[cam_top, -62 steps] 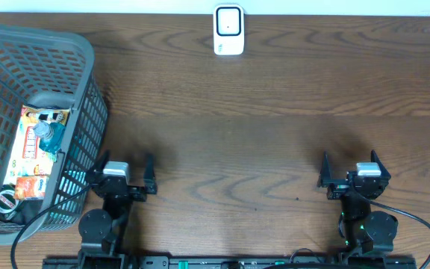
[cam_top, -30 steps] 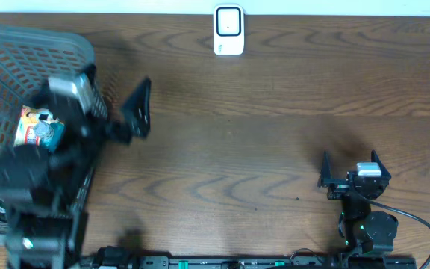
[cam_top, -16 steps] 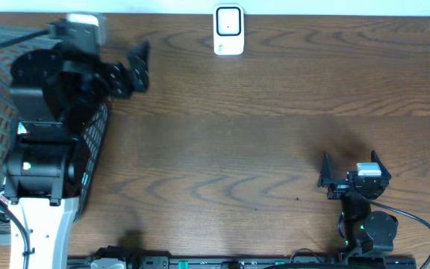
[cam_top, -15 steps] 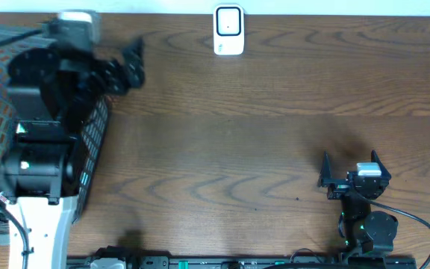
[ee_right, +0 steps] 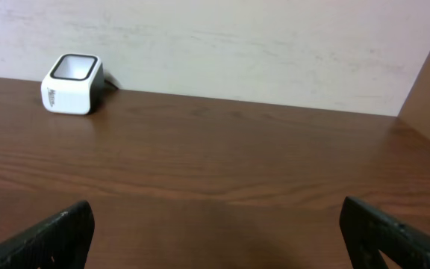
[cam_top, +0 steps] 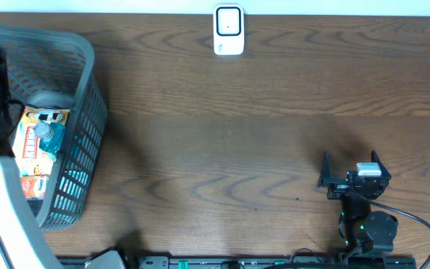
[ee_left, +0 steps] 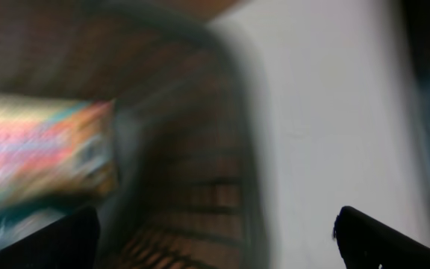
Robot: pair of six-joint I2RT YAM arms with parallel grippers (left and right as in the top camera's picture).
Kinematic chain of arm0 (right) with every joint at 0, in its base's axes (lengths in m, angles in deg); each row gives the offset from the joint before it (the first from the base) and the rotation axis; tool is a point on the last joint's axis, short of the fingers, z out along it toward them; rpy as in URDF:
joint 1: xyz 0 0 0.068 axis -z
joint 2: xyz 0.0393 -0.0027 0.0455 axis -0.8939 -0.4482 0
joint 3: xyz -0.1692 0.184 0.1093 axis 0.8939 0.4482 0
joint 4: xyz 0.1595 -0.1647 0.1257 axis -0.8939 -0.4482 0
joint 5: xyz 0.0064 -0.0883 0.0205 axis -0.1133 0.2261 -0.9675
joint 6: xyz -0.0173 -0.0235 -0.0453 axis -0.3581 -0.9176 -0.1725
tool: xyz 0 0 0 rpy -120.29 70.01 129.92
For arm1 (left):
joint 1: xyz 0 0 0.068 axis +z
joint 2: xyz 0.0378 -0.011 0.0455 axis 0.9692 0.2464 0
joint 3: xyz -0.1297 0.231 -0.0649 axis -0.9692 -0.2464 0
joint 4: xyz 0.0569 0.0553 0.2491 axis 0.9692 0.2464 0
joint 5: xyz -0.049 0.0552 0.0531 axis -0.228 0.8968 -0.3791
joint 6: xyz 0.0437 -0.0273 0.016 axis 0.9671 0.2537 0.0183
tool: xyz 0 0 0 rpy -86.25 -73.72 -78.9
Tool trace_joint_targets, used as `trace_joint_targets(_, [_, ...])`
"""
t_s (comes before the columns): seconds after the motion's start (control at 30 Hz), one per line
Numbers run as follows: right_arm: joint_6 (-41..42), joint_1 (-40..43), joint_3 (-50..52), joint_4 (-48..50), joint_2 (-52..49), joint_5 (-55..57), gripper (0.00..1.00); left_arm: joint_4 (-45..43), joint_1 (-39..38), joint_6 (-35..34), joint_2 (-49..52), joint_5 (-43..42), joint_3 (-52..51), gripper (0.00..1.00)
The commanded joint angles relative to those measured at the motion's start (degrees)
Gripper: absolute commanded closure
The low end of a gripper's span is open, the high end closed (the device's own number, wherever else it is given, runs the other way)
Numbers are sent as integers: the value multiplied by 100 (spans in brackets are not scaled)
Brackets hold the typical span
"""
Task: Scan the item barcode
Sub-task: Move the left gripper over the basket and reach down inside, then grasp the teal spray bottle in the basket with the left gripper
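- Nearest to the robot's base, the right gripper (cam_top: 349, 168) sits low with its jaws spread wide and nothing between them. It looks parked out of the way, since the goods lie on the other side.
- Across the bare tabletop (cam_top: 222, 149), the left arm reaches along the left edge over the basket (cam_top: 80, 157), probably to pick something out. The left gripper (ee_left: 215, 246) is released too: its wrist view shows both fingertips far apart at the lower corners, with nothing held.
- Inside the basket lies a colourful packet (cam_top: 30, 138) with a small bottle (cam_top: 47, 133) on or against it. These are the candidates for scanning, and none has been lifted out.
- Farthest off, the white scanner (cam_top: 228, 31) stands at the tabletop's back edge, well apart from the basket. It sits centrally, presumably so that either arm can present a code to it.
- The left wrist view is smeared by blur, so the packet is only a patch of colour. The arm covers part of the basket's contents and is cut off by the frame edge. No barcode can be made out, nor which item is meant.
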Motion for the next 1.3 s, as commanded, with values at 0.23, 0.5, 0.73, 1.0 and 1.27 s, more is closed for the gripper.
trace_joint_targets(0.23, [63, -9, 7, -24, 33, 31, 1, 472, 94, -1460, 546, 61, 0, 2])
trace_joint_targets(0.5, [66, -9, 7, -24, 33, 31, 1, 1473, 101, -2321, 551, -170, -7, 2])
trace_joint_targets(0.73, [63, -9, 7, -24, 33, 31, 1, 2109, 101, -3626, 833, -835, -7, 2])
trace_joint_targets(1.0, [63, -9, 7, -24, 33, 31, 1, 2328, 101, -3733, 1845, -1154, -7, 2])
trace_joint_targets(1.27, [63, -9, 7, -24, 33, 31, 1, 2463, 101, -3620, 2520, -1154, -7, 2])
